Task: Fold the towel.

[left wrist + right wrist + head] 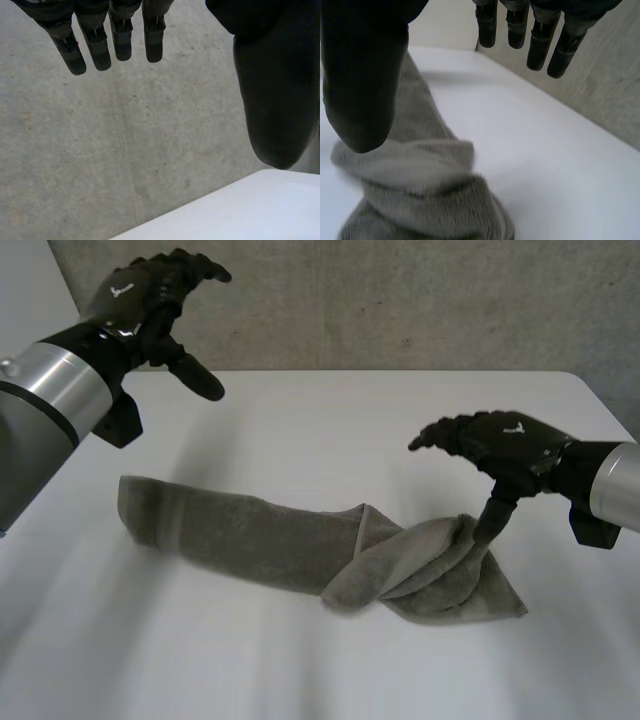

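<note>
The grey towel lies unfolded on the white table, stretched in a long, rumpled band from the robot's left side across toward its right. Its left end lies fairly flat, with a paler stripe near the edge. Its right part is twisted and bunched into loose overlapping folds that end in a corner toward the near right. The left hand hangs in the air over the far left of the table, well apart from the towel and holding nothing. Its fingers are relaxed and spread and its thumb points down. In the left wrist view that hand's fingers are straight, with the thumb set apart from them. A grey wall lies beyond, and a corner of the table shows beneath the thumb. The right hand hovers over the towel's bunched right end with its fingers stretched out and relaxed above the cloth. Its thumb points straight down, and the tip is in the air above the bunched folds without pinching them. In the right wrist view the thumb stands over the crumpled towel. The fingers are straight and apart from it, above bare table.
</note>
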Motion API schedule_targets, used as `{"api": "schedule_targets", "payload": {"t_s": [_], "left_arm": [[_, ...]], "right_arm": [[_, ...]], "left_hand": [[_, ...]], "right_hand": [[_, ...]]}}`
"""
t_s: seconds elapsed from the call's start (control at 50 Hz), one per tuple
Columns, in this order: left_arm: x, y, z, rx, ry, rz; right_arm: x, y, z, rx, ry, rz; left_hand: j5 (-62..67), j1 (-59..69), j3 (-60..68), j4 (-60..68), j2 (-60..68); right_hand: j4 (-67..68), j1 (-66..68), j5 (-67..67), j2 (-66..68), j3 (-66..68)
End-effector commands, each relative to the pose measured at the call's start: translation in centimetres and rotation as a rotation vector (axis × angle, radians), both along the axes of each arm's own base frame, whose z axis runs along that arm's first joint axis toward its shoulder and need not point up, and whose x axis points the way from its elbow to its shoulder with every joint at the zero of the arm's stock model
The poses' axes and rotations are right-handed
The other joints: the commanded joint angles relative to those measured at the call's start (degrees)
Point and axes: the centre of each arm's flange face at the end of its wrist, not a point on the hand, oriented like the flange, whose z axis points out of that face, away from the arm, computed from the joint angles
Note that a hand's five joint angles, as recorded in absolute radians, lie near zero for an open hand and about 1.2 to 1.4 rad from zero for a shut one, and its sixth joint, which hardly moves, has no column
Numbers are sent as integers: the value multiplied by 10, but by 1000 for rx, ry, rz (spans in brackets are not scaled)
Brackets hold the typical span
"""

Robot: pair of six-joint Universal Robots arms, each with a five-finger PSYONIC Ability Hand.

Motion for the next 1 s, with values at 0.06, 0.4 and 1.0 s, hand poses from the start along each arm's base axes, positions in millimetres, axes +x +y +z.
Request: {"api": "schedule_targets", "payload": {"t_s": [0.06, 0.4, 1.0], "left_arm": [[-5, 4, -18, 79, -49, -16], [-1, -23, -111, 267, -512, -24], [27, -66, -182, 332, -782, 68]], "right_arm": [[10, 21, 20, -3, -115, -103], [61, 70, -48, -91, -61, -203], [73, 54, -117, -73, 60, -141]], "left_hand": [[-20, -32, -27, -33, -25], [-25, -38, -32, -38, -30], [583, 571, 576, 571, 579]], "right_hand": [[-46, -33, -34, -34, -41], [-46, -33, -34, -34, -41], [654, 667, 666, 666, 659]]}}
